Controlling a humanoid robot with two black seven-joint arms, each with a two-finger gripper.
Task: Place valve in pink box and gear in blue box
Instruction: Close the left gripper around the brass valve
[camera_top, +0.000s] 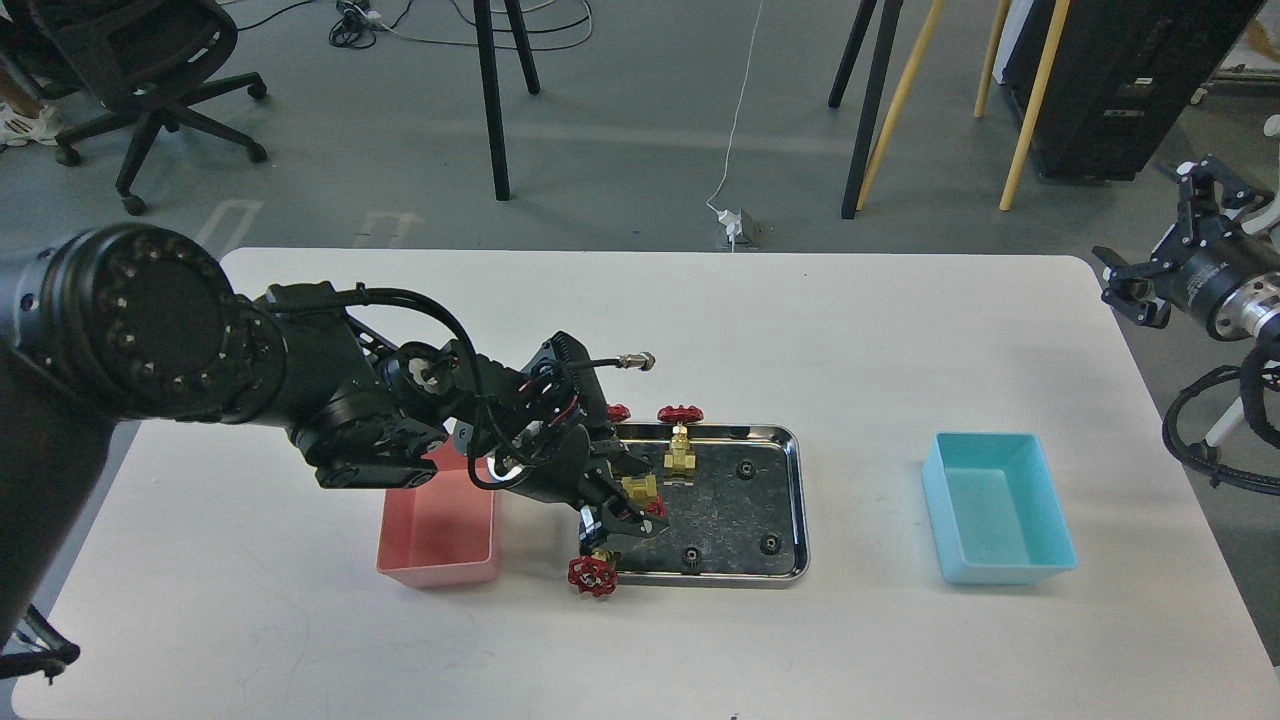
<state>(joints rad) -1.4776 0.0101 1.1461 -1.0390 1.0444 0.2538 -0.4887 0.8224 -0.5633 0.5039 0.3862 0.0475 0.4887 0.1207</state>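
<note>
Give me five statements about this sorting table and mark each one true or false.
1. The blue box holds a gear. False: it is empty.
2. The steel tray lies between the pink box and the blue box. True.
3. The left pincer is down at the tray's left end among the valves. True.
4. The right pincer hovers over the blue box. False: it is off beyond the table's right edge.
5. Black gears lie in the tray. True.
</note>
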